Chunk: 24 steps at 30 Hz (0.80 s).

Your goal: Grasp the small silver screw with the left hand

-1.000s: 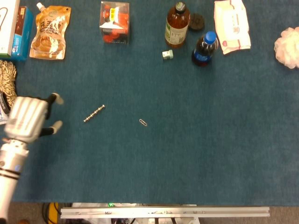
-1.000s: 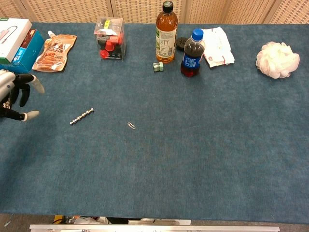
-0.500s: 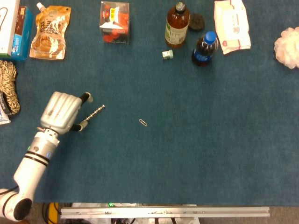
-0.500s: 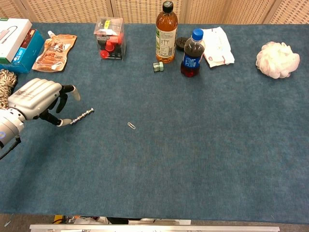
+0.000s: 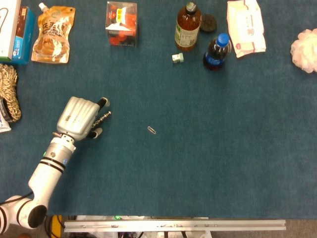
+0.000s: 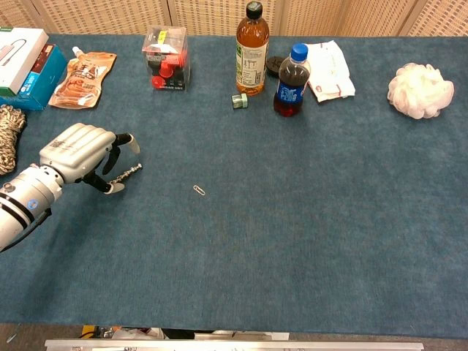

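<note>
The small silver screw (image 5: 103, 117) lies on the blue cloth at the left, slanting up to the right; only its right part shows past my left hand (image 5: 79, 118). That hand hangs over the screw's left end with its back turned up. Its fingertips are spread on either side of the screw, one above and one below. In the chest view the screw (image 6: 130, 172) pokes out between the fingertips of the left hand (image 6: 79, 155). I cannot see the fingers closed on it. My right hand appears in neither view.
A paper clip (image 5: 151, 130) lies right of the screw. Along the far edge stand a snack pouch (image 5: 51, 33), a clear box (image 5: 121, 23), an amber bottle (image 5: 187, 26) and a cola bottle (image 5: 216, 51). A rope coil (image 5: 10, 90) sits at the left edge.
My left hand has moved right from the table's left edge and now covers the screw's left end. The screw has not shifted.
</note>
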{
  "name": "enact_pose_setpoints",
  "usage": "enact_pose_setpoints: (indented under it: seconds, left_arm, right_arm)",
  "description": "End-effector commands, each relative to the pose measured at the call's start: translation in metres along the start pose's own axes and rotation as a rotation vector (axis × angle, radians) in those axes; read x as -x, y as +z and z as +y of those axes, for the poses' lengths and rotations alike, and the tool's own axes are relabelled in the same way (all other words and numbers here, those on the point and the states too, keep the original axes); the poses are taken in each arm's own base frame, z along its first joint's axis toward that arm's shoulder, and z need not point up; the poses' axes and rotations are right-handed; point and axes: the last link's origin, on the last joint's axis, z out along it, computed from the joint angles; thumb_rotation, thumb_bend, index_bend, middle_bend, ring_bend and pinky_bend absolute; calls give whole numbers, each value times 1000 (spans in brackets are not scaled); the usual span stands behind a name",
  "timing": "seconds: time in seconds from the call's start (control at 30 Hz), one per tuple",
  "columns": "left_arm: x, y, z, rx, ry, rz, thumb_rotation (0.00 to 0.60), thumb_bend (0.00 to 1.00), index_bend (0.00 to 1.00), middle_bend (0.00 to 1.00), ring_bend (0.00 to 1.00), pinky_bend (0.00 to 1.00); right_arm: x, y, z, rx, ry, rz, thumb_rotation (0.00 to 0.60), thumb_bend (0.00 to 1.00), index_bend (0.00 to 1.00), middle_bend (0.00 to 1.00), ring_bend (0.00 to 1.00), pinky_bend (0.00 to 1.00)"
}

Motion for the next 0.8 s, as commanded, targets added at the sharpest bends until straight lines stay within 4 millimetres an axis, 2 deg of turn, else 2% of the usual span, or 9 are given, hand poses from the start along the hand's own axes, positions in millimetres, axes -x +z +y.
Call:
enact_pose_setpoints:
  seconds: [0.03, 0.3, 0.6, 0.8]
  left_arm:
    - [2, 4, 0, -4, 12, -4, 600, 156, 308, 717, 692, 687]
    - [3, 9, -10, -46, 53, -1, 600, 156, 310, 721, 695, 691]
    - [-8, 16, -32, -111, 146, 13, 600, 157, 314, 721, 695, 691]
    - [-14, 17, -37, -142, 139, 14, 600, 157, 312, 721, 694, 691]
  right_arm:
    - [-1, -1, 1, 3, -1, 2, 600, 186, 413, 498, 519, 600]
    - [-2, -3, 2, 10, -2, 4, 600, 186, 413, 498, 519, 600]
    - [0, -1, 2, 9, -1, -1, 600, 186, 413, 498, 519, 600]
    - [1, -2, 2, 10, 1, 0, 600, 186, 413, 498, 520, 600]
